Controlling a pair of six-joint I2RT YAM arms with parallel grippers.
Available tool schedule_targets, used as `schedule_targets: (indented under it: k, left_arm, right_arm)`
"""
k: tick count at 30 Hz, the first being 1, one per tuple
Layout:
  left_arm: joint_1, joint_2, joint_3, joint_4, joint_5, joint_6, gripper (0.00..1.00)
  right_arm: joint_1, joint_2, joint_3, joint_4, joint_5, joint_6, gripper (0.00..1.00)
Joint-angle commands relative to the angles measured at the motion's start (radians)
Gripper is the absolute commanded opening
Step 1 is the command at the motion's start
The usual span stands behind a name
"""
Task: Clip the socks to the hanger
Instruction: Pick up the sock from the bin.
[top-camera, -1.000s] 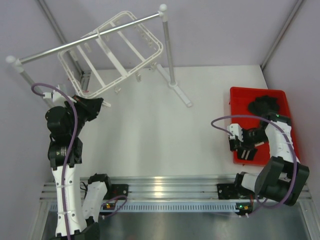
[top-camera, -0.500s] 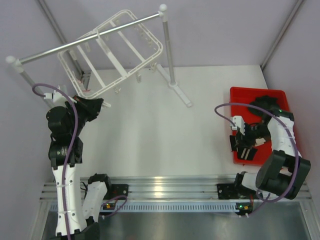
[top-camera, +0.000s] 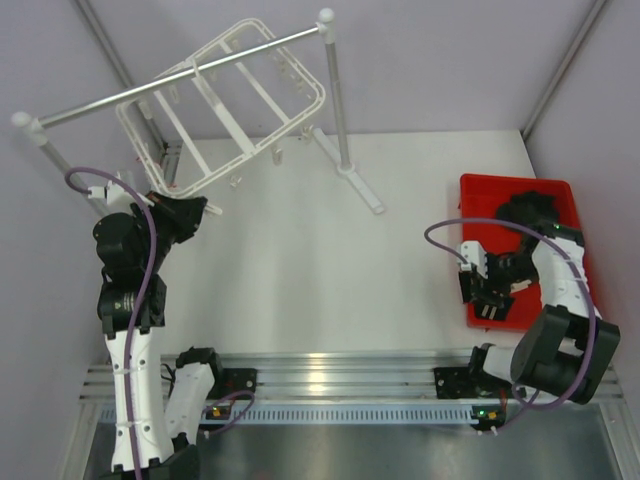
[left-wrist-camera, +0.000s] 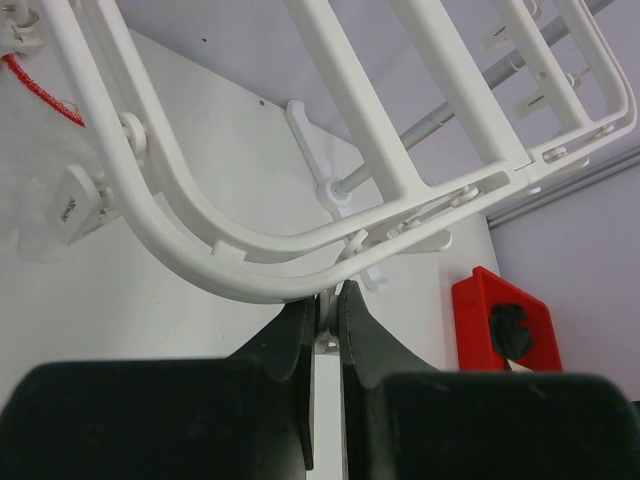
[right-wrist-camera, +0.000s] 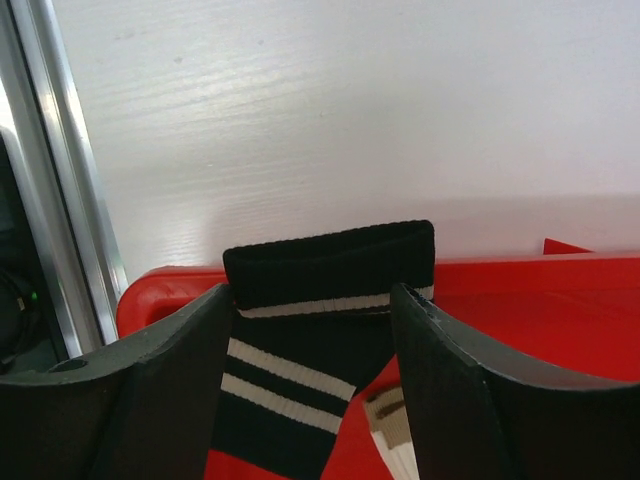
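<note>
While the left arm reaches up at the far left of the desk (top-camera: 300, 260), its pincer (left-wrist-camera: 328, 290) is clamped nearly together on a small white clip (left-wrist-camera: 327, 330) that hangs under the rounded near corner of the hanger (left-wrist-camera: 345, 80). This white frame tilts from a grey rail (top-camera: 180, 85) that runs across the far left, and more clips dangle along its edges. On the right side of the desk sits a red tray (top-camera: 480, 190), with a dark heap of socks (top-camera: 530, 212) at its far end. The right pincer (right-wrist-camera: 314, 290) is low over the tray's near left part with its fingers (right-wrist-camera: 180, 350) apart. Between them stands the cuff of one sock (right-wrist-camera: 330, 260), black with thin white stripes, rising just above the tray's rim. Its left edge comes right up to the left finger, but whether the fingers press on it I cannot tell.
</note>
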Motion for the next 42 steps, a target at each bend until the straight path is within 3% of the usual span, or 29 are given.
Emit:
schedule_targets:
  k: [1,7,15,20,28,33,42]
  left_arm:
    - [-0.001,-0.003,-0.013,0.006,0.029,0.001,0.00]
    - [-0.001,-0.003,-0.015,0.006,0.027,0.001,0.00]
    - [-0.001,0.001,-0.012,0.002,0.026,0.002,0.00]
    - [-0.001,-0.001,-0.016,0.004,0.027,0.001,0.00]
    - [-0.001,-0.009,-0.012,0.007,0.026,0.002,0.00]
    - [-0.001,-0.010,-0.015,0.012,0.027,0.001,0.00]
    - [-0.001,-0.004,-0.001,0.019,0.041,-0.004,0.00]
  right_arm:
    - [0.019,0.019,0.008,-0.052,-0.014,-0.010,0.64]
    - [0.028,0.050,-0.001,0.012,-0.002,0.030,0.53]
    - [0.027,0.054,-0.017,0.069,0.016,0.085,0.17]
    - [0.018,0.065,0.112,0.048,-0.049,0.156,0.00]
    - [-0.055,0.097,0.409,-0.046,-0.180,0.280,0.00]
    - [-0.096,0.084,0.474,0.026,-0.232,0.367,0.00]
    - [-0.065,0.042,0.600,0.199,-0.459,0.711,0.00]
